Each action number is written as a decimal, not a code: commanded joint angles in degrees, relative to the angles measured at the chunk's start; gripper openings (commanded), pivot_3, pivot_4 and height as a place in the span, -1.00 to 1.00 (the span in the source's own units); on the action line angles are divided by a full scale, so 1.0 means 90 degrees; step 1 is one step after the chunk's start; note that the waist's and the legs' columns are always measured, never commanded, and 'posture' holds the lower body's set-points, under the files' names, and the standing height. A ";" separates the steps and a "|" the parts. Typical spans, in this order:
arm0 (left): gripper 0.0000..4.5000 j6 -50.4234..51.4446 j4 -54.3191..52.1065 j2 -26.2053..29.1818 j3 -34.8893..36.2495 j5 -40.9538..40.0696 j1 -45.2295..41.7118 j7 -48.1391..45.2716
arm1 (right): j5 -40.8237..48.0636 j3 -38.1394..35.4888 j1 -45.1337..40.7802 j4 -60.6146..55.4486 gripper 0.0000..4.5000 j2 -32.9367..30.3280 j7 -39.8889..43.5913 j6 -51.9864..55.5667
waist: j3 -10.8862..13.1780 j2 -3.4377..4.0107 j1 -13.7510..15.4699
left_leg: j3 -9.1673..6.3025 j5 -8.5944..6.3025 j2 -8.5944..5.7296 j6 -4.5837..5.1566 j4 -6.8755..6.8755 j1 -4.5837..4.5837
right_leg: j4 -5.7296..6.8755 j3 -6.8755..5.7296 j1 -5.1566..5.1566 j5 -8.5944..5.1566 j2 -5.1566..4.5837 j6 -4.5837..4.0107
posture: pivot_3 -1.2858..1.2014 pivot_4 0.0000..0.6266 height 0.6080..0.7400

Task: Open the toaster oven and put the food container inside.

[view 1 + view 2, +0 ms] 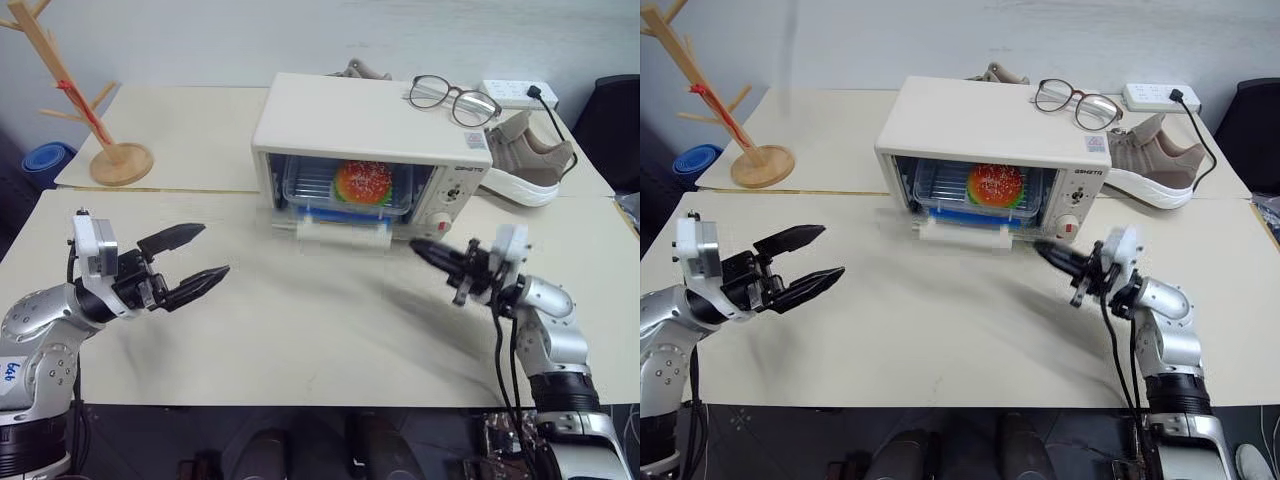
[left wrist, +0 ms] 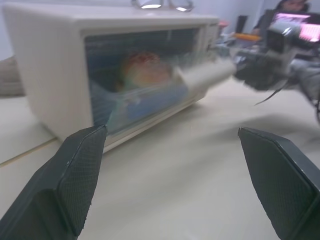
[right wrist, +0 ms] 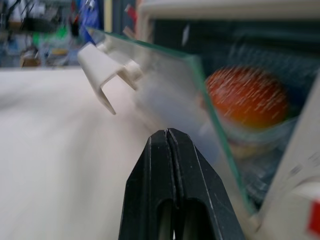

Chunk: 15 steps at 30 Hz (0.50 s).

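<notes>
The cream-white toaster oven (image 1: 370, 125) stands at the middle back of the table. Its glass door (image 3: 165, 85) hangs part-way open and tilted, the white bar handle (image 1: 343, 236) out in front. Inside sits the clear food container (image 1: 310, 185) with a sesame-bun burger (image 1: 363, 182). My right gripper (image 1: 418, 247) is shut with nothing in it, its tip close to the door's lower right edge by the knob panel. My left gripper (image 1: 214, 250) is open and holds nothing, well to the left of the oven and pointing toward it.
A pair of glasses (image 1: 452, 98) lies on the oven's top. A beige shoe (image 1: 525, 160) and a white power strip (image 1: 518, 93) lie behind on the right. A wooden mug tree (image 1: 95, 130) stands at the back left.
</notes>
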 commanded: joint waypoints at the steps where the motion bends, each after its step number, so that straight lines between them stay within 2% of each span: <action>1: 0.97 -0.0528 -0.0089 0.0060 0.0122 0.0427 0.0281 -0.0058 | 0.0402 -0.0341 -0.0208 -0.0247 -1.00 -0.0132 -0.0166 0.0489 | 0.0000 0.0000 0.0002 | 0.0000 0.0000 0.0000 0.0000 -0.0001 0.0000 | -0.0001 0.0000 0.0000 0.0000 0.0000 0.0000 | 0.03 -0.52 1.00; 4: 1.00 -0.1158 0.0204 0.0191 0.0124 0.0980 0.0735 -0.0327 | 0.0331 -0.0255 -0.0107 -0.0339 -0.72 -0.0523 0.0396 0.0681 | 0.0001 0.0002 0.0003 | 0.0003 -0.0002 -0.0001 0.0004 -0.0007 0.0000 | -0.0009 0.0002 0.0000 0.0000 -0.0002 -0.0001 | 0.03 -0.52 1.00; 7: 1.00 -0.1494 0.0412 0.0250 0.0241 0.1311 0.1167 -0.0347 | 0.0050 -0.0121 0.0169 -0.0368 -0.31 -0.0936 0.1131 0.0372 | 0.0001 0.0002 0.0015 | 0.0002 -0.0006 0.0000 0.0010 -0.0016 -0.0001 | -0.0019 0.0000 0.0000 -0.0001 -0.0004 -0.0002 | 0.03 -0.52 1.00; 11: 1.00 -0.1735 0.0412 0.0265 0.0350 0.1416 0.1612 -0.0431 | -0.0363 0.0057 0.0537 -0.0254 0.32 -0.1279 0.1935 -0.0296 | 0.0001 0.0002 0.0009 | 0.0005 -0.0009 0.0000 0.0017 -0.0017 -0.0003 | -0.0023 0.0002 0.0001 -0.0001 -0.0008 -0.0002 | 0.03 -0.52 1.00; 15: 1.00 -0.1967 0.0468 0.0183 0.0468 0.1628 0.1923 -0.0206 | -0.0537 -0.0043 0.1072 -0.0021 0.90 -0.1395 0.2245 -0.0763 | 0.0001 0.0002 0.0014 | 0.0004 -0.0010 0.0001 0.0017 -0.0018 0.0004 | -0.0018 0.0002 0.0004 -0.0002 -0.0010 -0.0003 | 0.03 -0.52 1.00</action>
